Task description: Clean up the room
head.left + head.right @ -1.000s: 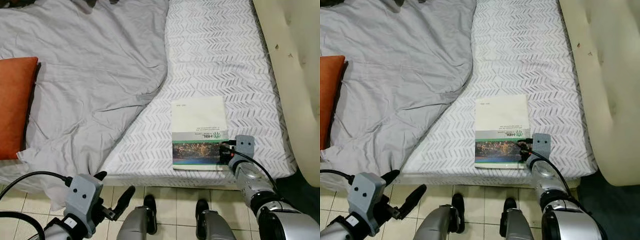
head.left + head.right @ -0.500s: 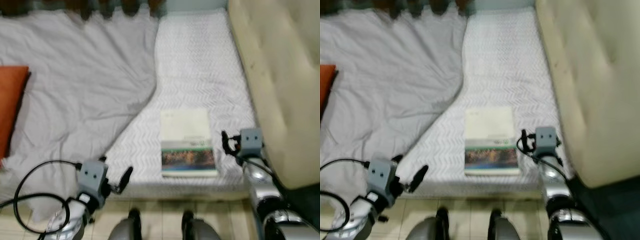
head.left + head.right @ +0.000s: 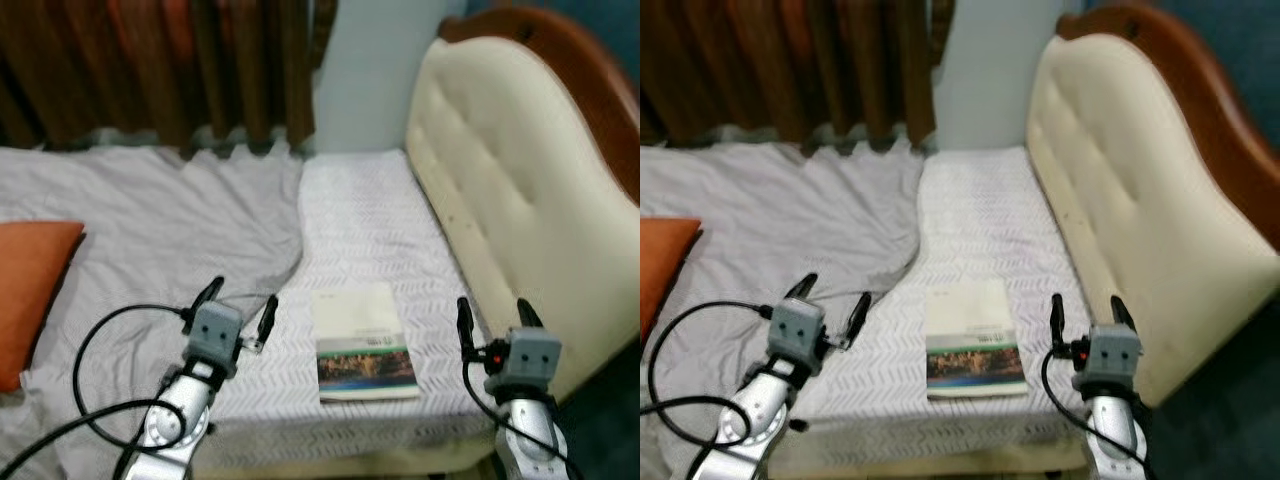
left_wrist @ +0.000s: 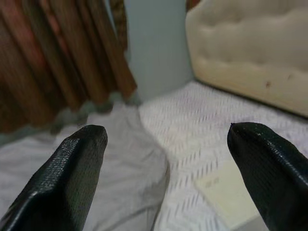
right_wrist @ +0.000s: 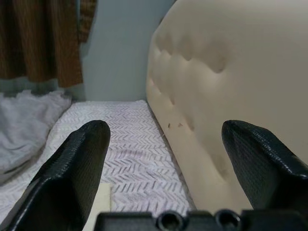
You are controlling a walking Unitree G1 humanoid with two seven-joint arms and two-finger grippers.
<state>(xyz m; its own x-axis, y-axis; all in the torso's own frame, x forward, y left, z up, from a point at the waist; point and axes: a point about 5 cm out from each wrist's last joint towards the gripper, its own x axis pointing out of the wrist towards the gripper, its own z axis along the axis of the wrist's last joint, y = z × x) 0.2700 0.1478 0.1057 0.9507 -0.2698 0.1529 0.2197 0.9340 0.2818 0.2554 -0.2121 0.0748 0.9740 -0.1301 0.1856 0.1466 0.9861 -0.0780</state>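
Note:
A booklet (image 3: 362, 340) with a cream upper half and a green photo strip lies flat on the patterned mattress (image 3: 372, 215) near the bed's front edge. My left gripper (image 3: 240, 309) is raised over the grey blanket (image 3: 170, 230), left of the booklet, open and holding nothing. Right of the booklet, my right gripper (image 3: 492, 321) is lifted beside the headboard, open too, with nothing between its fingers. A corner of the booklet (image 4: 226, 192) shows between the left fingers (image 4: 72, 168) in the left wrist view.
A cream tufted headboard (image 3: 500, 190) with a wooden rim runs along the right. An orange pillow (image 3: 30, 290) lies at the left edge. Brown curtains (image 3: 150, 70) and a pale blue wall (image 3: 365, 70) stand behind the bed.
The camera has tilted up, so curtains and headboard now show. Both arms have risen. The right gripper has drawn away from the booklet's edge.

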